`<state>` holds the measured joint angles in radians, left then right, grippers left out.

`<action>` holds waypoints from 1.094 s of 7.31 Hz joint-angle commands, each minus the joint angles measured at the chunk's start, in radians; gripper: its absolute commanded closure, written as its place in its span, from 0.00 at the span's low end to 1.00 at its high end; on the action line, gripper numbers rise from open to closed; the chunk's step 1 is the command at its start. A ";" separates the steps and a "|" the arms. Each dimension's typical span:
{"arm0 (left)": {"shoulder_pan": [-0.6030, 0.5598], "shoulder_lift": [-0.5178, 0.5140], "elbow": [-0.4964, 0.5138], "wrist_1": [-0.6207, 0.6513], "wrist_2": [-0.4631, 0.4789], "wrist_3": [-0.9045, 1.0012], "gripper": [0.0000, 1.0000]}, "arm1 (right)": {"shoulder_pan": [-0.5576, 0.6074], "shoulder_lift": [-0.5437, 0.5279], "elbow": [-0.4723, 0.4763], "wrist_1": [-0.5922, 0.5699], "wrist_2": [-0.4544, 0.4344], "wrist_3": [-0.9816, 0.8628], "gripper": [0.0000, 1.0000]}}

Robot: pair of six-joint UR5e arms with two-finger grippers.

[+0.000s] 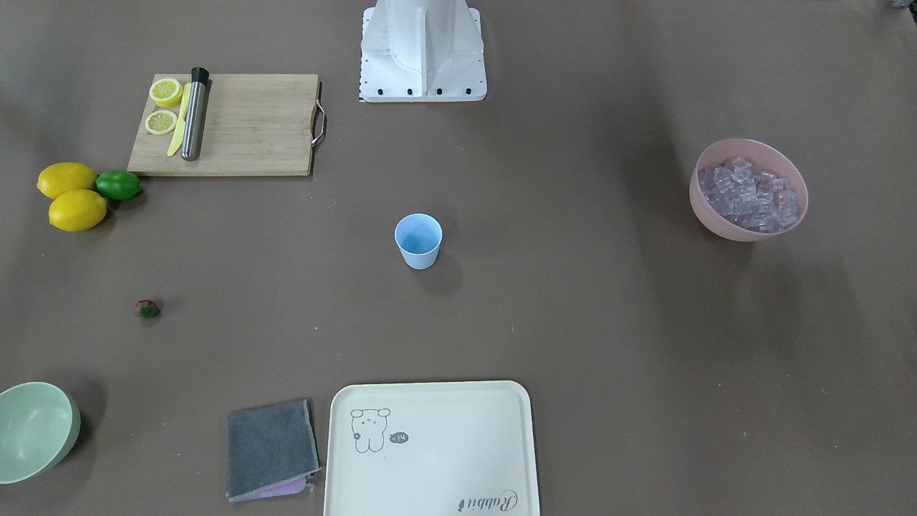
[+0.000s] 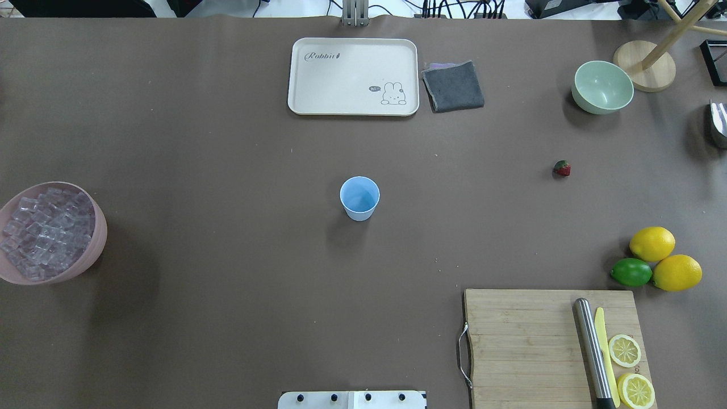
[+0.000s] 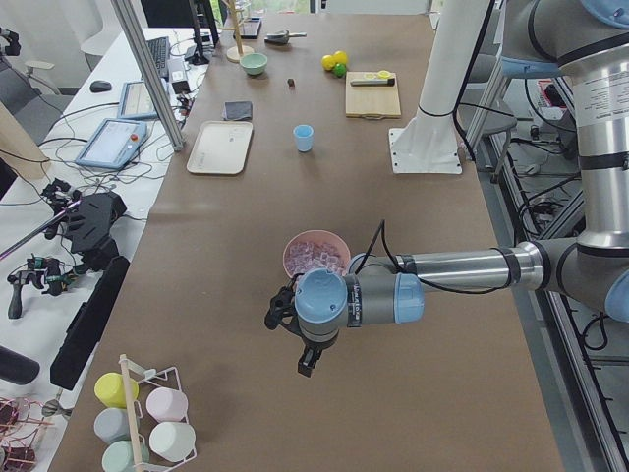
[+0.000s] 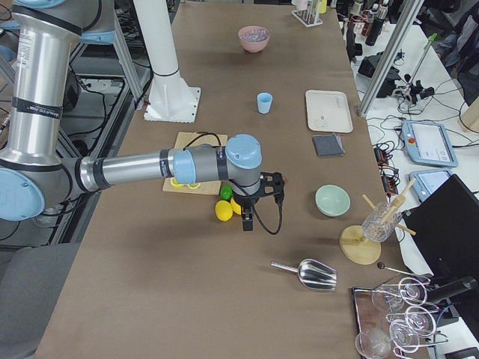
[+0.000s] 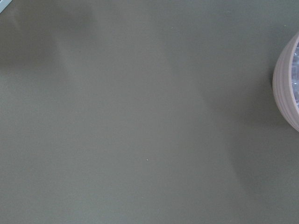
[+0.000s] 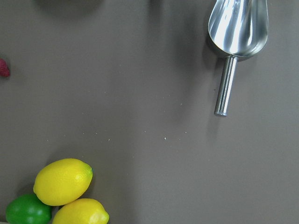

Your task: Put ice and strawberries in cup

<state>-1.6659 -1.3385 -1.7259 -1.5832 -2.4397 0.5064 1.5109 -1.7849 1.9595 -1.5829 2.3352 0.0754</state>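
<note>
We cannot tell whether left gripper (image 3: pixel 307 362) or right gripper (image 4: pixel 247 221) is parted, one cup (image 1: pixel 418 240), one strawberry (image 1: pixel 147 309), one pink bowl (image 1: pixel 706 215) heaped with ice (image 1: pixel 749 193)

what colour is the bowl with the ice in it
Pink. The bowl shows best in the exterior front-facing view.

Empty cup (image 2: pixel 359 197) stands between ice (image 2: pixel 42 233) and strawberry (image 2: pixel 562 168)

overhead: behind base (image 1: pixel 423 57), looks down | front: across table (image 1: pixel 609 301), faces base, steep | left/right ends: far, along table | wrists: close, straight down on table | shares: cup (image 1: pixel 418 241) in four fixed views, lemons (image 6: pixel 63 181) in right wrist and overhead
</note>
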 commanded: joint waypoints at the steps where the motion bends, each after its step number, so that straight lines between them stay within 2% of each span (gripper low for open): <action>1: 0.000 -0.017 0.002 0.000 0.005 -0.006 0.02 | 0.020 0.005 -0.002 0.015 0.001 0.011 0.00; 4: -0.002 -0.042 -0.007 -0.006 -0.007 -0.009 0.02 | 0.020 0.004 0.001 0.017 -0.005 0.009 0.00; 5: -0.002 -0.056 -0.008 -0.030 -0.060 -0.009 0.02 | 0.020 0.004 0.002 0.038 -0.005 0.009 0.00; 6: -0.005 -0.077 0.000 -0.103 -0.082 -0.020 0.02 | 0.020 -0.001 -0.023 0.116 -0.005 0.020 0.00; 7: -0.005 -0.079 -0.014 -0.144 -0.091 -0.113 0.02 | 0.020 0.002 -0.031 0.151 -0.005 0.020 0.00; 8: 0.001 -0.091 -0.008 -0.279 -0.096 -0.159 0.02 | 0.020 0.005 -0.031 0.170 -0.005 0.020 0.00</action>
<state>-1.6685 -1.4164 -1.7344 -1.7361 -2.5242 0.4139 1.5309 -1.7821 1.9340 -1.4497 2.3302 0.0938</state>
